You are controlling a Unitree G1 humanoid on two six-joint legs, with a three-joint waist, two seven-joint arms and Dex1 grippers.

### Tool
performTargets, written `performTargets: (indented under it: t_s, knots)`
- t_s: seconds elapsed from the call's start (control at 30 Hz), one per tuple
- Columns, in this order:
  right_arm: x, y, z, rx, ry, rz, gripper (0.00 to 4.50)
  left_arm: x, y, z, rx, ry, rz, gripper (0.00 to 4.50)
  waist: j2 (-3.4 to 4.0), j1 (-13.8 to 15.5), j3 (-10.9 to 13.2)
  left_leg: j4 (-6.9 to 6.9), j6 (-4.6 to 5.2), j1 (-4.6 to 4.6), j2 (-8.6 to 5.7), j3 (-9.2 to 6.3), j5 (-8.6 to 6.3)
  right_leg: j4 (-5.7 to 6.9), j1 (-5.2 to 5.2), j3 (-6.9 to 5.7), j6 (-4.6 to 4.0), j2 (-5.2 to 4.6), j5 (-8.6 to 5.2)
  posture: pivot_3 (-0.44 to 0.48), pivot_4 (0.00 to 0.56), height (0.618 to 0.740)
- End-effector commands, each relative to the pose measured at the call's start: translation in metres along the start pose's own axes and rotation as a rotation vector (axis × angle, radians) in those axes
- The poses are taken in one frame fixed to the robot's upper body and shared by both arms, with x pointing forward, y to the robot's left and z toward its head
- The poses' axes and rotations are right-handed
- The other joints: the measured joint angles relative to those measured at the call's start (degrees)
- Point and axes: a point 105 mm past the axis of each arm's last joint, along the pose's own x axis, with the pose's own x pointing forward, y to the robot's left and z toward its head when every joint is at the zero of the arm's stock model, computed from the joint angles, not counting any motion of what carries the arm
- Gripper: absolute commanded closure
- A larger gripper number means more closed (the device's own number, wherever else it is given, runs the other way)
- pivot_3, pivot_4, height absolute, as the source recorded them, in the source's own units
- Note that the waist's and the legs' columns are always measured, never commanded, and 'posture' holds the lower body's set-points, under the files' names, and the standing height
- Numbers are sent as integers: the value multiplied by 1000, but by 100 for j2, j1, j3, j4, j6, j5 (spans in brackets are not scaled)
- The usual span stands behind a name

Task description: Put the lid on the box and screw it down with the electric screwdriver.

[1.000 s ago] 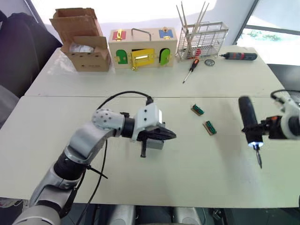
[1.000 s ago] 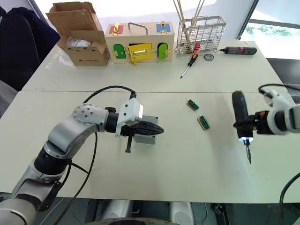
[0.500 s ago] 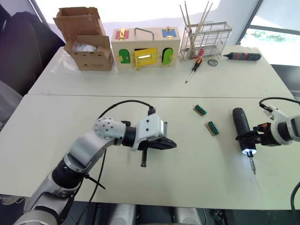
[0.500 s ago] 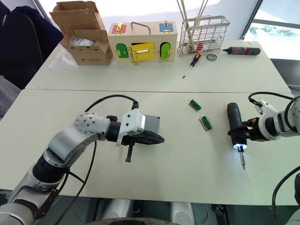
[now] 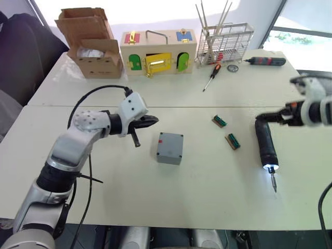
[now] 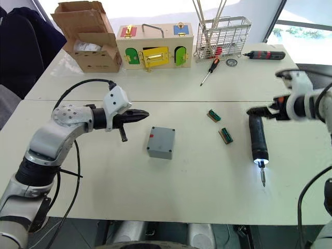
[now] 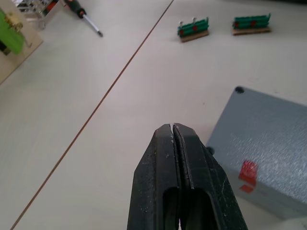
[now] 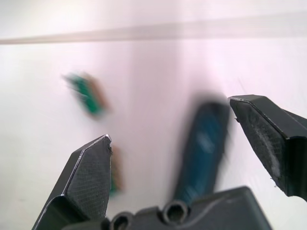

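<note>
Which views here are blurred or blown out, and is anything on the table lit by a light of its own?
Right wrist view: the electric screwdriver and the green connector pieces are motion-smeared, while the fingers stay crisp. Left wrist view: sharp on the box. Eye views: the window behind the wire rack is blown out to white, and the screwdriver's tip light glows on the table.

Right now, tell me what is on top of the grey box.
The box carries its grey lid, seated flush, with a small red mark. Its inside is covered by the lid.
</note>
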Motion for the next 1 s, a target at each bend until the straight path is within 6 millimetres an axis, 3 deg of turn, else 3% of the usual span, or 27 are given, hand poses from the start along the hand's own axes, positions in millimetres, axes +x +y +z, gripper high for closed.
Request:
performTargets:
  t_s: [0.03,0.13,0.23,0.57,1.0]
  knots:
    - [8,73,6,-225,-52,304,26,-2,-4,-14,17,62,-42,4500,-4,12,2,0,0,-1,0,-4,0,0,1,-2,0,0,0,0,150,735]
    - [18,131,-28,-388,-36,525,26,-2,-9,-29,-44,81,-58,4500,-7,57,3,5,0,-3,-3,-15,0,2,7,-7,0,-5,0,0,150,735]
    - [31,156,-52,-403,-43,588,26,-1,-15,-42,-93,105,-66,4500,-13,96,7,17,0,-10,-8,-14,-1,2,6,-5,0,-8,0,0,150,735]
    - [64,192,-59,-334,-71,662,26,25,-45,-39,-98,82,-213,4500,-18,133,6,17,-21,-9,-10,-22,12,12,2,-6,-2,-7,1,0,150,735]
    - [59,219,-70,-320,-51,759,26,68,-45,-29,-10,44,-274,4500,-22,133,4,21,-26,-9,-13,-25,15,14,4,-9,-1,-6,1,0,150,735]
